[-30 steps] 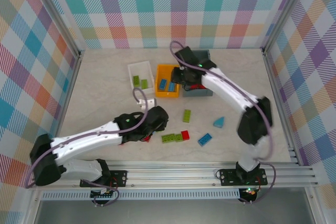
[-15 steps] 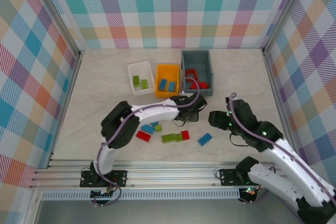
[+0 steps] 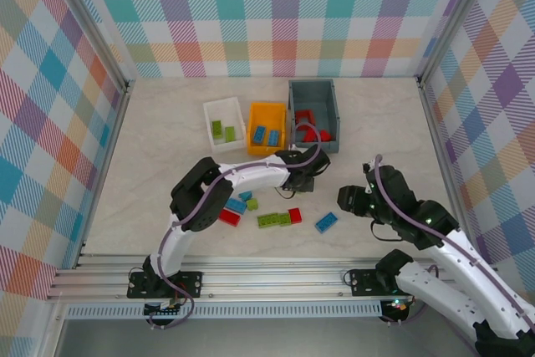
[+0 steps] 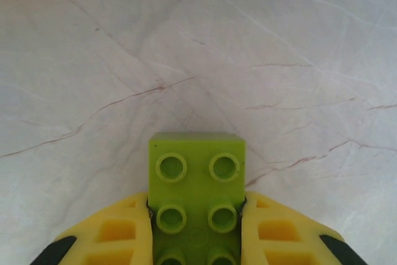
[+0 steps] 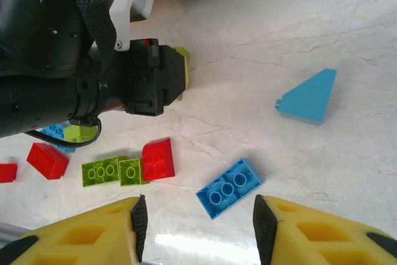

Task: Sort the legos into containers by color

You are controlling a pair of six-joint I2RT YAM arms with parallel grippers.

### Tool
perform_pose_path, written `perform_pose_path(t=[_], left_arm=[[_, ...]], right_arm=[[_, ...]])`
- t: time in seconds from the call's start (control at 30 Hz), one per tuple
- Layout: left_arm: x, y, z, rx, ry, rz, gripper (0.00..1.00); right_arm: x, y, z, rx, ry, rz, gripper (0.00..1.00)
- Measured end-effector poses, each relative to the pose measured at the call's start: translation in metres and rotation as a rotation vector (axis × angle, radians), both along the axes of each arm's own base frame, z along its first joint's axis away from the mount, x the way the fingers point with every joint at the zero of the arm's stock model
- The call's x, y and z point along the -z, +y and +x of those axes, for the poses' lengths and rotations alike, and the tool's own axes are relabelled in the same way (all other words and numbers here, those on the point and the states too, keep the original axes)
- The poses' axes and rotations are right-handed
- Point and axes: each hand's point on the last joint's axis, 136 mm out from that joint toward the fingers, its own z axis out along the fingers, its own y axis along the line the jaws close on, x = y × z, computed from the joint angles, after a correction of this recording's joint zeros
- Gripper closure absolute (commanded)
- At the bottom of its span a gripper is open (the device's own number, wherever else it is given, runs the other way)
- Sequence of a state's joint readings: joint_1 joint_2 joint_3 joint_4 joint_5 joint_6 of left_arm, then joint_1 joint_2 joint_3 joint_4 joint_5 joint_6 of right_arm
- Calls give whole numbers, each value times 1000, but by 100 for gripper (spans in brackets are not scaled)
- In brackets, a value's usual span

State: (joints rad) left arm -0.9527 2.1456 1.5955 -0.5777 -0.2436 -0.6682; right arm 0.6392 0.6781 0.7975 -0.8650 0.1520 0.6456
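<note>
In the left wrist view my left gripper is shut on a lime green lego, its yellow fingers pressed on both long sides just over the marble table. From above, that gripper sits below the orange container. My right gripper hangs open above a blue lego, which lies just beyond the fingertips. From above, the right gripper is right of the blue lego. A cyan wedge lego lies further off. The white container holds green pieces, and the grey container holds red ones.
Loose legos lie left of the blue one: a red one, a lime pair and another red one. The left arm's black wrist reaches across close to the right gripper. Metal frame posts bound the table's sides.
My left arm swung from the left pile to the lime lego and shut on it. My right arm left the grey container and moved level to above the blue lego.
</note>
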Motion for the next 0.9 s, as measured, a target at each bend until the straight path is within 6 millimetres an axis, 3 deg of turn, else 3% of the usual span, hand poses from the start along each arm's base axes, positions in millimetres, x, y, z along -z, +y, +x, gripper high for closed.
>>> perform_pose_path(t=[0.07, 0.17, 0.3, 0.4, 0.53, 0.63, 0.77, 0.9], left_arm=[[-9, 12, -2, -11, -5, 6, 83], [-43, 41, 3, -57, -26, -19, 83], [-104, 96, 40, -190, -105, -118, 83], [-124, 143, 72, -292, -138, -148, 83], [-108, 196, 111, -399, -112, -115, 83], [-84, 218, 134, -446, -75, -99, 84], [-57, 231, 165, -477, -32, -102, 83], [-52, 230, 197, -480, -46, -118, 83]], right_arm=[[1, 7, 2, -32, 7, 4, 51], [6, 27, 6, -112, 20, 7, 51], [20, 69, 9, -255, 39, -21, 51], [30, 111, 10, -368, 41, -51, 51], [25, 165, 15, -461, -6, -40, 52], [18, 195, 22, -484, -49, -3, 51], [16, 216, 39, -471, -87, 18, 51], [13, 239, 57, -457, -133, 46, 51]])
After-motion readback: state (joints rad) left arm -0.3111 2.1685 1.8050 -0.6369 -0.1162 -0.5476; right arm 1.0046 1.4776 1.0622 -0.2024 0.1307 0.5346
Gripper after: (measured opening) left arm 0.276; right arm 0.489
